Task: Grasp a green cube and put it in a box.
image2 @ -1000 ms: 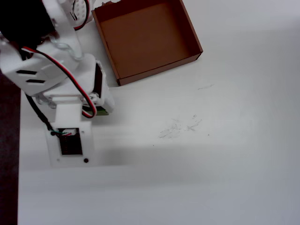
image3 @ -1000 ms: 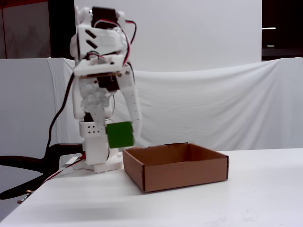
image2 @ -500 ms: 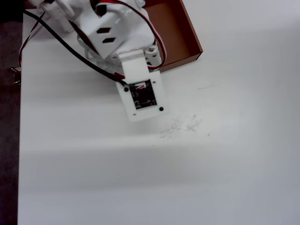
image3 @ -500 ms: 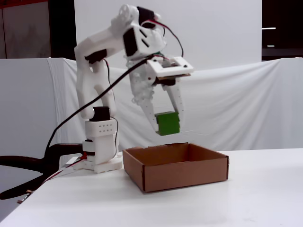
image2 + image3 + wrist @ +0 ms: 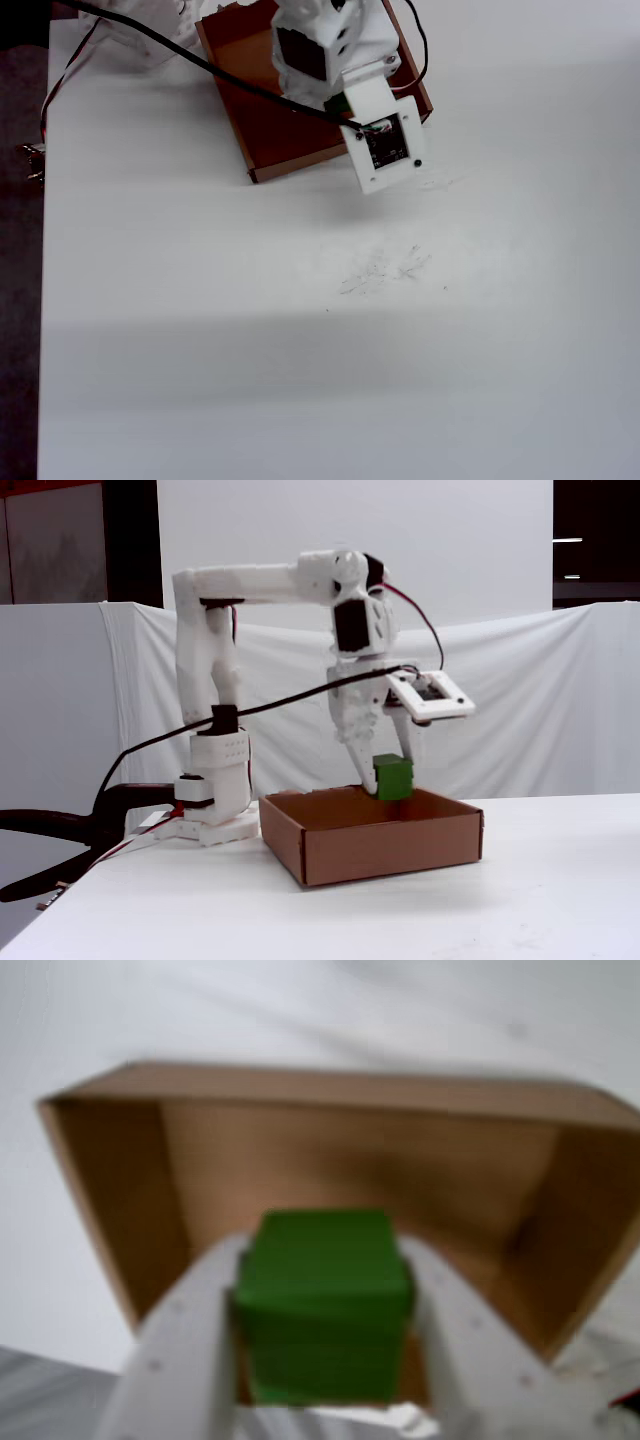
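Green and matte, with darker shaded sides, the one green cube sits clamped between the two white fingers of the gripper. Directly beneath the gripper lies the single brown cardboard box, on the white worktop.

Small bright green cube between the white plastic gripper's fingers looked matt and smooth. Below it, shallow brown cardboard box appeared dull, papery. White table under both looked smooth, faintly scuffed.
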`<state>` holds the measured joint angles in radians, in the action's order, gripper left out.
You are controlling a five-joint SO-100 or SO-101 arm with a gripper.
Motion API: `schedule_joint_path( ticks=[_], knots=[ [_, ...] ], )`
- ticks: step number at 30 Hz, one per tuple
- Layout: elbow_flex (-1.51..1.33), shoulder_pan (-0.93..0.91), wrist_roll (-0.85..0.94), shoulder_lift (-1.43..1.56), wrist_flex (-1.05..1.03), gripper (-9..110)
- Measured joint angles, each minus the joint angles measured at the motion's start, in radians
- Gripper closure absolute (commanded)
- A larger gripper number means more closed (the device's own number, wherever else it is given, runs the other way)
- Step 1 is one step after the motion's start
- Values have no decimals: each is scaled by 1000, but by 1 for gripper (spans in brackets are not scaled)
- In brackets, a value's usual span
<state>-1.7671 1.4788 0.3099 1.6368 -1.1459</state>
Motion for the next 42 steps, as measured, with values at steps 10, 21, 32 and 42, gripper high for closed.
schedule_joint_path(
  ticks=[10,21,32,42],
  knots=[
    [-215,112,-11,-25,153,85],
    [-347,141,-11,-21,207,78],
    [-351,126,-11,-9,184,68],
    [-173,-89,31,190,8,71]
  ],
)
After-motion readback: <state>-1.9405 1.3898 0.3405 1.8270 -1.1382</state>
